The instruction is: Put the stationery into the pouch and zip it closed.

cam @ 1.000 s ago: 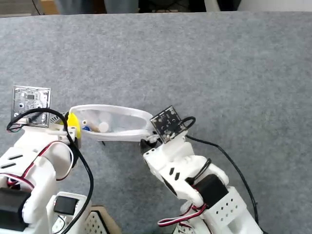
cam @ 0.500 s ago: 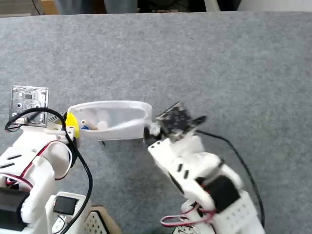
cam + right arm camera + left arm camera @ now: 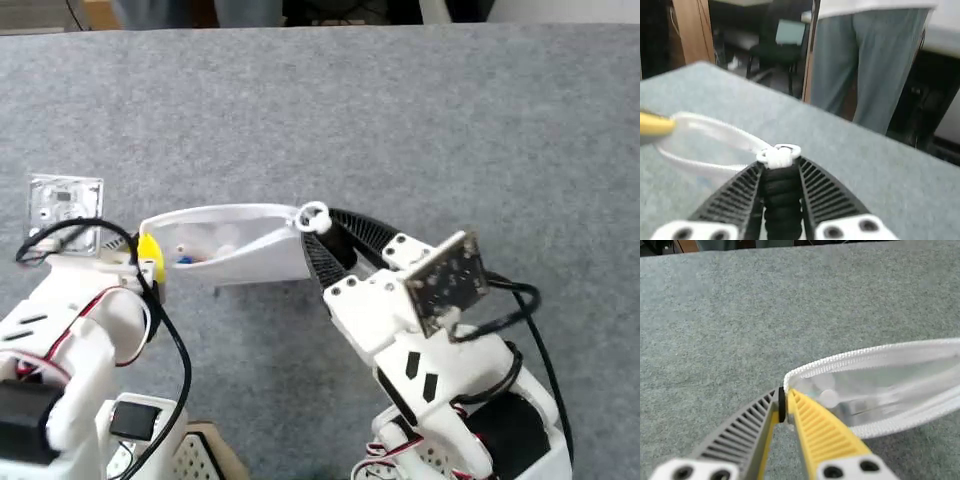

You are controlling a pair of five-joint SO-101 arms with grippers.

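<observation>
Pouch (image 3: 225, 245), right gripper (image 3: 316, 230) turned since, clamped on zip pull (image 3: 779, 155), left gripper (image 3: 782, 405) pinching its end

We see the grey table (image 3: 450, 120) evenly, brightly lit (soft, diffuse light); a faint shadow edges the pouch (image 3: 230, 262) at 6 o'clock; the room (image 3: 330, 10) at 12 o'clock lies dim.

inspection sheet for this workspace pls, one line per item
surface: grey mat, flat.
job's things: translucent pouch open, small stationery inside; zipper pull at one end.
clutter: nothing seen.
grippers: left gripper shut on the pouch's other end; right gripper shut on the zipper pull.
cables: black cable loops over the left arm; second cable on the right arm.
surroundings: chair and wooden panel beyond the table.
</observation>
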